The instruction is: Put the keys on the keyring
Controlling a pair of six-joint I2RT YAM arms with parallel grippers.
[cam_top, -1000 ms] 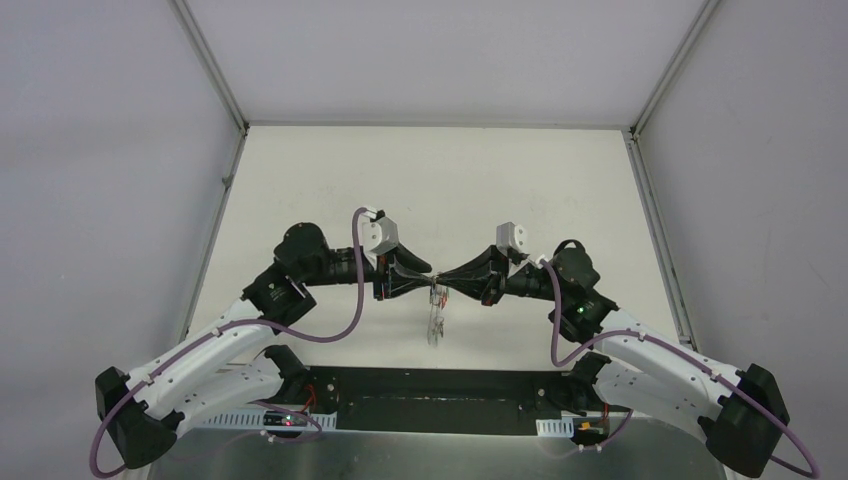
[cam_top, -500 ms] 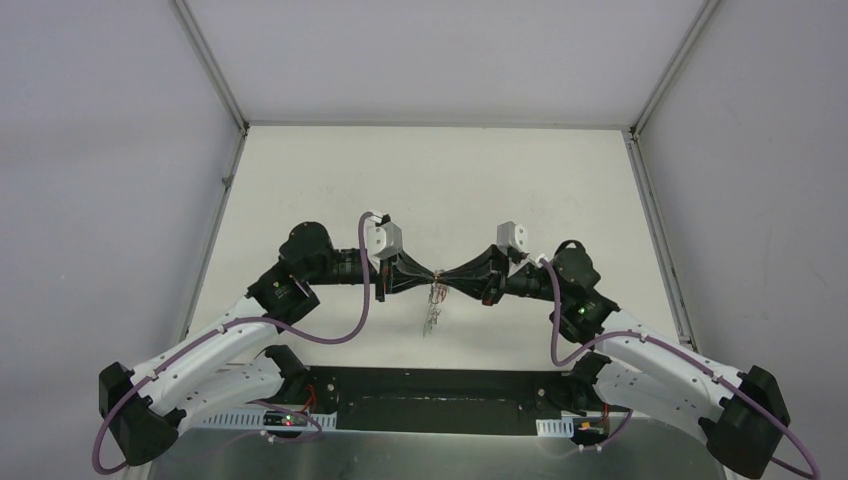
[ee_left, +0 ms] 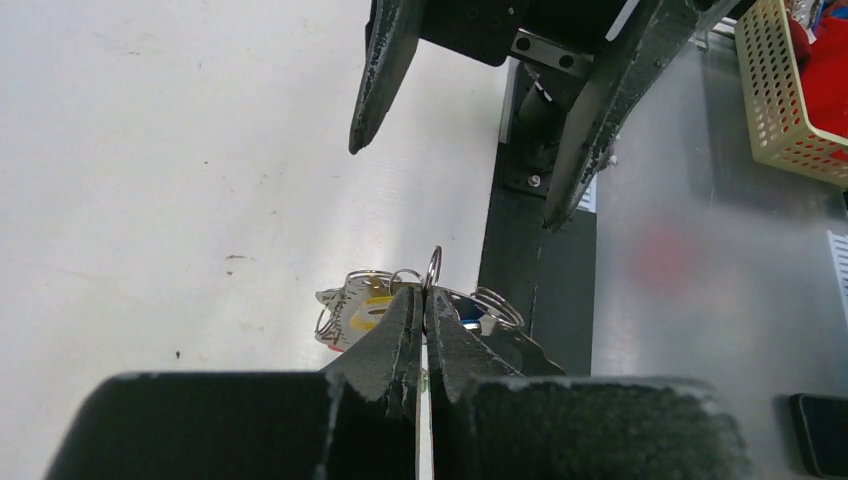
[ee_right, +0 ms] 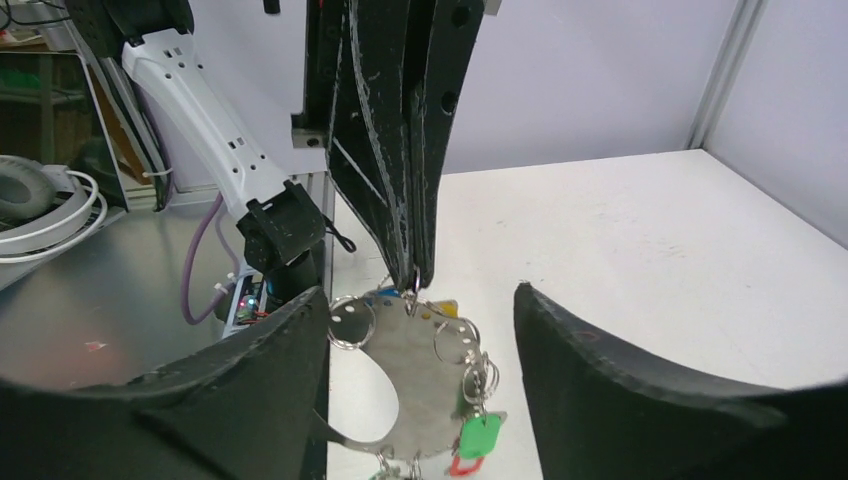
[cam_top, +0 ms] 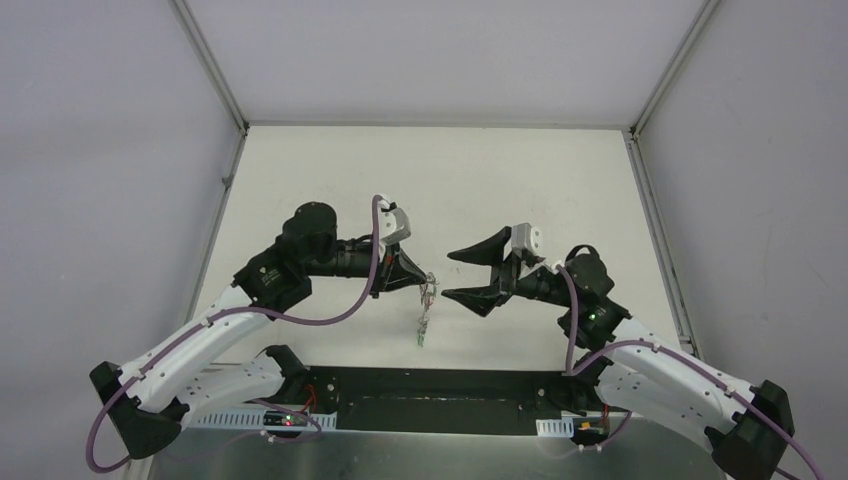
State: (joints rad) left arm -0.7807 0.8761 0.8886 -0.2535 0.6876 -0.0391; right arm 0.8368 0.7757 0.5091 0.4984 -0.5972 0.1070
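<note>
Jaws of the left gripper (cam_top: 424, 284) are clenched on the top edge of the keyring (ee_right: 410, 378), so the cluster hangs free above the table (cam_top: 440, 180), probably so it can be reached from the side. Spread wide, the right gripper (cam_top: 446, 276) sits just to its right, touching nothing. Flat, silvery and crescent-shaped, the keyring carries small split rings (ee_right: 352, 322) in holes along its rim. The keys (cam_top: 423, 330) dangle below, with a green tag (ee_right: 480, 436) and a red one.
</note>
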